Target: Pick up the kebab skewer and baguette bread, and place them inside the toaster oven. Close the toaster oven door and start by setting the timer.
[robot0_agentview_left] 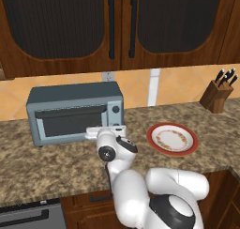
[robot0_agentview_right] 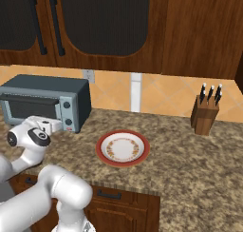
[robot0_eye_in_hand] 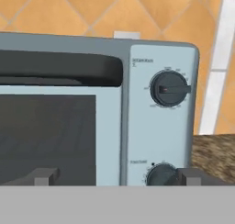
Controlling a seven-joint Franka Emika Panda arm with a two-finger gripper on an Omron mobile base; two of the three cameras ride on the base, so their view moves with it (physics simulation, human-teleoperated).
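Standing at the left of the table (robot0_agentview_left: 56,162), one toaster oven (robot0_agentview_left: 75,111) has its toaster oven door (robot0_agentview_left: 70,122) shut; what lies behind the dark glass cannot be told. Two dark knobs (robot0_eye_in_hand: 170,88) sit on its right panel. Just before it, the gripper (robot0_agentview_left: 106,130) holds its fingers (robot0_eye_in_hand: 43,176) wide apart, gripping nothing. Rightward lies one red-rimmed plate (robot0_agentview_left: 172,139), bare, then one knife block (robot0_agentview_left: 217,95) holding several knives.

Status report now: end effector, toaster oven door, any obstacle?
End effector open, empty, facing control panel. Toaster oven door closed. Lower knob just ahead; nothing blocking.
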